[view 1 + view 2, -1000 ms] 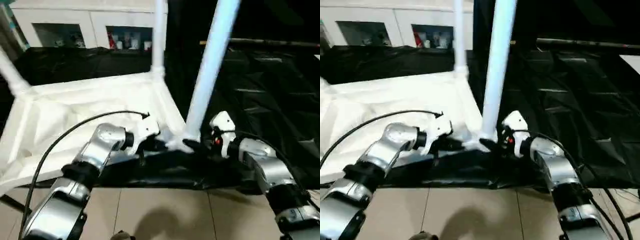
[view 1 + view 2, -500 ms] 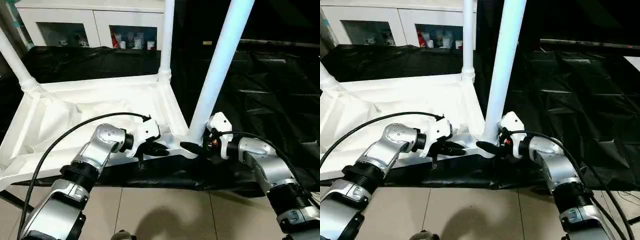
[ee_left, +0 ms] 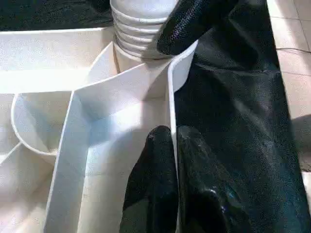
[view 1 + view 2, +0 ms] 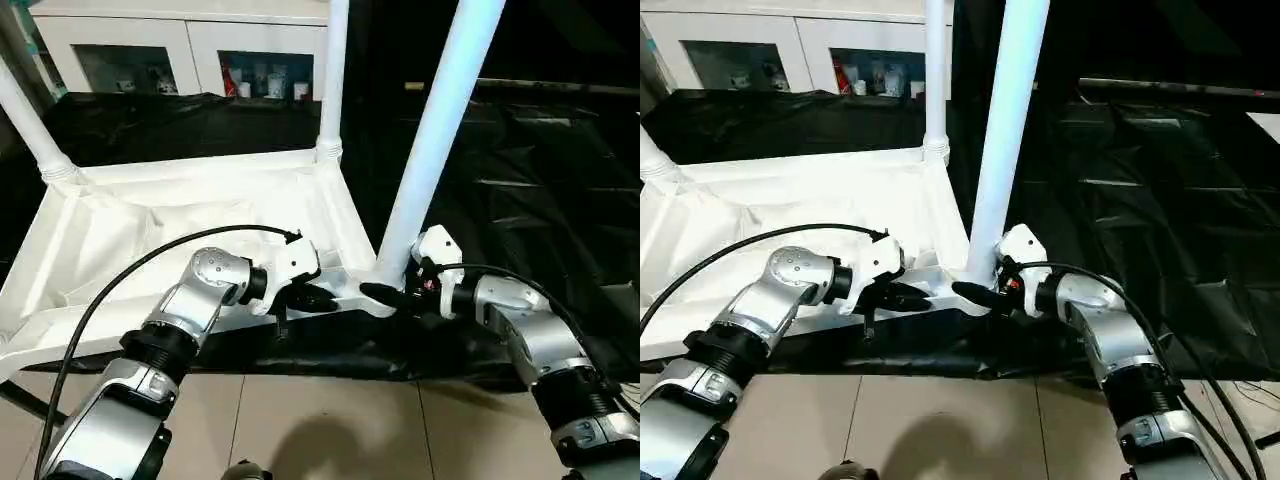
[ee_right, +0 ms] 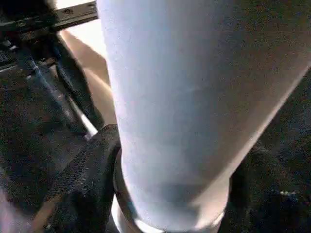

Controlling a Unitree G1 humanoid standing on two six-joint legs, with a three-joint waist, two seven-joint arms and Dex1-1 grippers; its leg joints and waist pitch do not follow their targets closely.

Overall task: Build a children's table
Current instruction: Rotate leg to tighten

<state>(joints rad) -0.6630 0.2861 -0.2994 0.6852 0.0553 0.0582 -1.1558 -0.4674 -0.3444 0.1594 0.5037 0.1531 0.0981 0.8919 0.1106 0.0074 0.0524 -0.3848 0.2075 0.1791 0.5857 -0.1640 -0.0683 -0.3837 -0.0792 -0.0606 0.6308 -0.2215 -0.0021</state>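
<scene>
- We are finding the arms as they were a second ago; the head camera has steadied.
- Our left gripper is pinching the near rim of the upturned tabletop, fingers pressed together.
- Our right gripper is straddling the base of the near leg, seemingly closed on it; its wrist view shows fingers flanking it.
- A far leg is standing before the cabinet.

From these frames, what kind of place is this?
Probably an indoor room used as a work area: tiled floor, black plastic sheeting spread under the upturned tabletop, and a white glass-door cabinet at the back.
</scene>
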